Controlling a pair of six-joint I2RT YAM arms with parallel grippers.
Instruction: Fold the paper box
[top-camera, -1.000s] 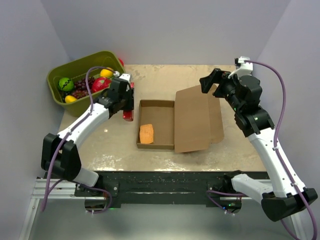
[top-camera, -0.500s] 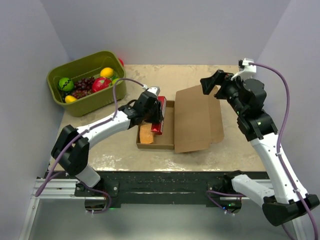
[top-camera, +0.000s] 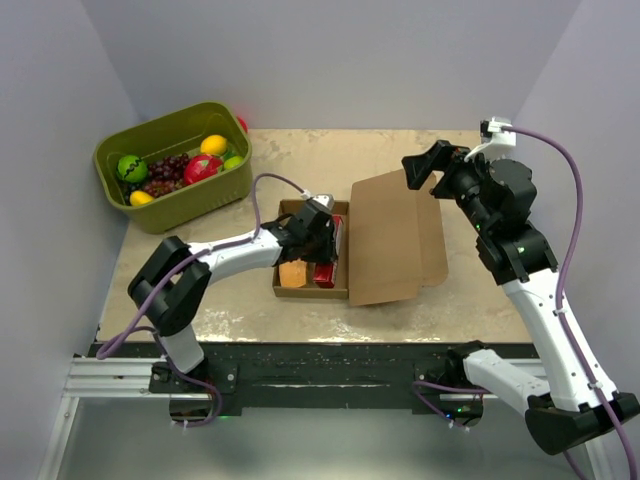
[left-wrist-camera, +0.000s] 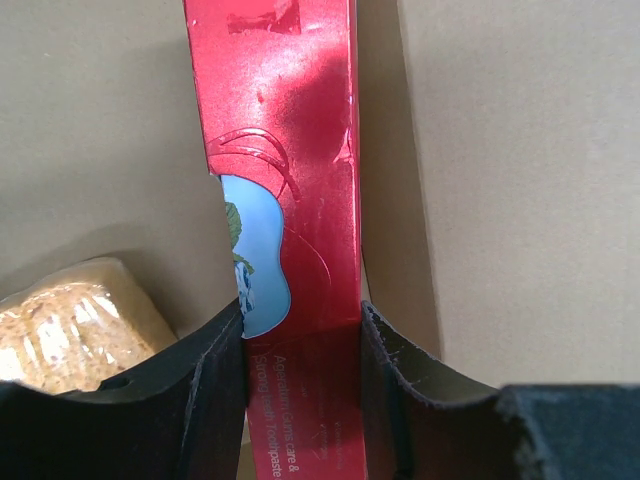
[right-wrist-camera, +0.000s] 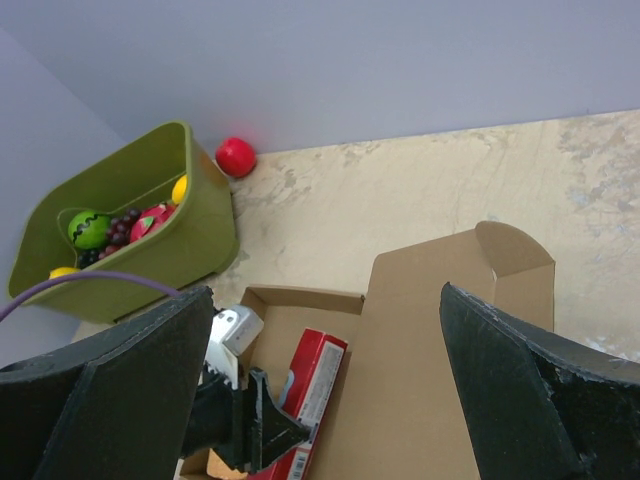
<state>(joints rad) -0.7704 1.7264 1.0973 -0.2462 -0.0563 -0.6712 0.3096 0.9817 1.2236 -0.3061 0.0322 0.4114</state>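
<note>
The paper box lies open on the table, a brown cardboard tray with its lid spread flat to the right. My left gripper is inside the tray, shut on a red toothpaste carton. In the left wrist view the black fingers clamp the carton by its long sides over the tray floor. An orange block lies in the tray just left of the carton. My right gripper hangs open above the lid's far right corner, holding nothing; its view looks out across the table toward the bin and back wall.
An olive-green bin of toy fruit stands at the back left. A red ball rests behind it by the wall. Bare tabletop lies behind the box. The left arm stretches across the table's left half.
My left arm has swung right from beside the bin, carrying the red carton into the box tray and lowering it next to the orange block. The right gripper has barely shifted.
</note>
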